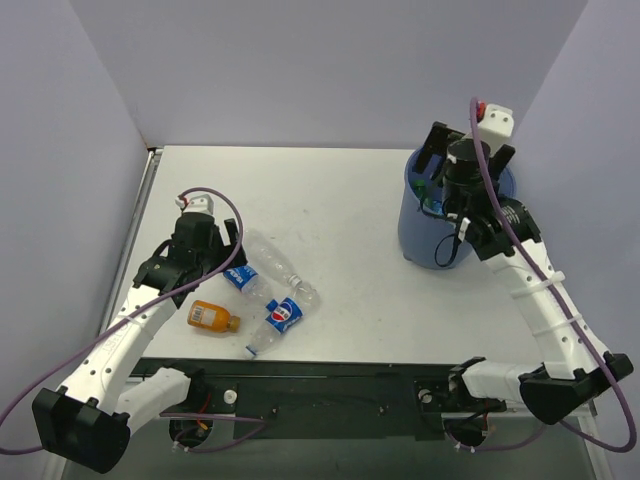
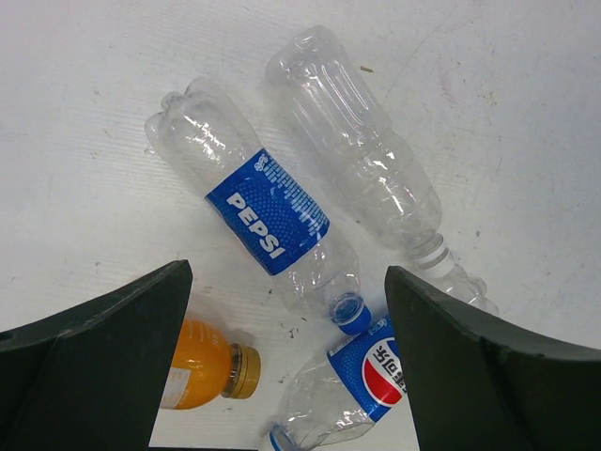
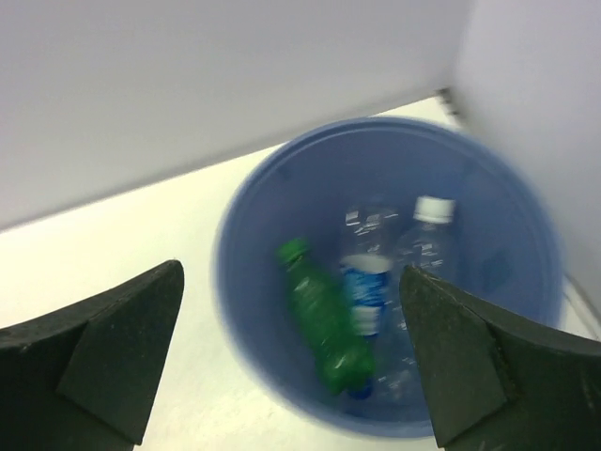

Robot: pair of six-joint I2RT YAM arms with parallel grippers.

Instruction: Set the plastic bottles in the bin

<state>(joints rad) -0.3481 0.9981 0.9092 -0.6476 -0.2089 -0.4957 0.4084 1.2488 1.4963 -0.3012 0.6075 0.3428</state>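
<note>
On the scuffed white table [image 1: 340, 220], between plain pale walls, the Pepsi-labelled bottle [image 2: 268, 221] and the clear ribbed bottle [image 2: 357, 150] lie flat and parallel on a diagonal, necks toward the near right. The logo bottle [image 2: 362, 381] slants its neck near-left. The stubby orange bottle [image 2: 202, 366] points its gold cap right. The left gripper [image 2: 286, 376] hangs above them, spread and empty. In the round blue bin [image 1: 425, 240], far right, a green bottle [image 3: 324, 319], a blue-labelled bottle [image 3: 366, 291] and a white-capped bottle [image 3: 427, 240] lean under the right gripper [image 3: 291, 366], which is splayed and empty

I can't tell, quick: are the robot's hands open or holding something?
Left gripper: open, empty.
Right gripper: open, empty, over the bin.
</note>
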